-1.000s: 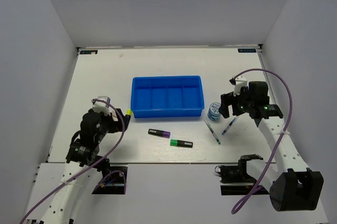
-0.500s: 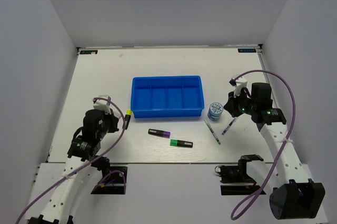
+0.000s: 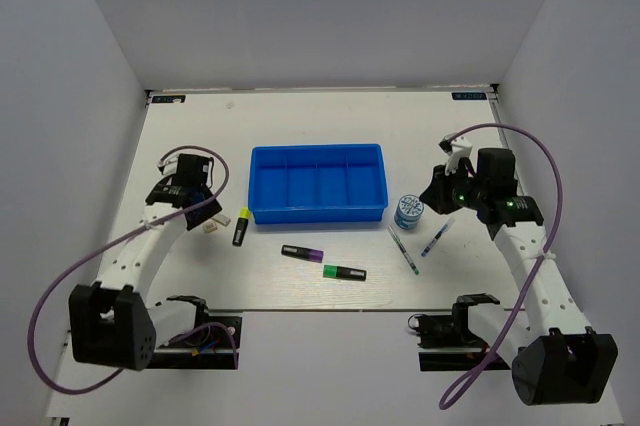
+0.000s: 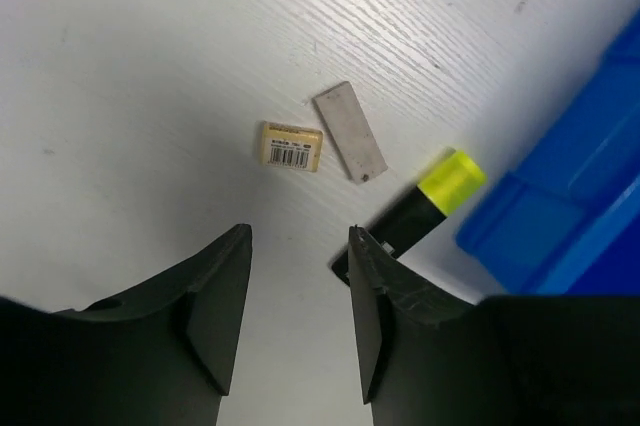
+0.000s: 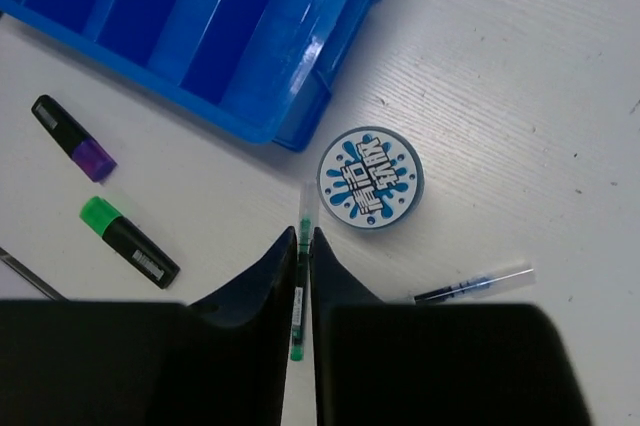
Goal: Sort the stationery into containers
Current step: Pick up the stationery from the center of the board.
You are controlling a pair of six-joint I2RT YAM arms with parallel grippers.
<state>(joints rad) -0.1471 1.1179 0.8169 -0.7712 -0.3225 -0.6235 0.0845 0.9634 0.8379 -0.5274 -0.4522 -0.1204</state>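
Note:
The blue tray (image 3: 317, 184) sits mid-table with its compartments bare. My left gripper (image 3: 203, 212) (image 4: 300, 246) is open over bare table, left of the tray. Just ahead of it lie a tan eraser (image 4: 291, 145), a grey block (image 4: 350, 131) and the yellow highlighter (image 4: 420, 208). My right gripper (image 3: 437, 193) (image 5: 303, 233) hovers shut beside the blue-white tub (image 5: 370, 176). A green pen (image 5: 305, 204) lying on the table shows through the slit between its fingers. A blue pen (image 5: 470, 286) lies to the right. Purple (image 3: 302, 252) and green (image 3: 344, 272) highlighters lie in front of the tray.
The tray's near corner (image 4: 560, 216) is close to the right of the left gripper's fingers. White walls close in the table on three sides. Both arm bases and their purple cables sit at the near edge.
The left arm has turned its gripper and lowered it a little left of the tray, above the small blocks. The right gripper has gone from open to shut and barely shifted.

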